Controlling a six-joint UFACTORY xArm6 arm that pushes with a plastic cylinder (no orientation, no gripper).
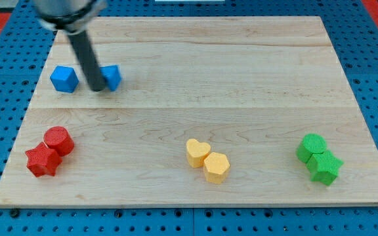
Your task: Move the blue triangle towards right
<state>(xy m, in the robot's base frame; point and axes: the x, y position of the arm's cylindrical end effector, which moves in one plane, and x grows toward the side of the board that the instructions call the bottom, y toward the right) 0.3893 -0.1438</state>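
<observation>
Pushing looks barely begun: my tip (97, 88) sits touching the blue triangle (112, 77) at its 9 o'clock side, w/ the blue cube (63, 78) just left of the tip. Rod only, no jaws. Triangle's at board's 10 o'clock; nearly all rightward travel left.

The rod (87, 56) covers the left part of the blue triangle (113, 77), so whether my tip (97, 88) touches it cannot be told. The rod's upper end is blurred and cut off by the view's top edge.
</observation>
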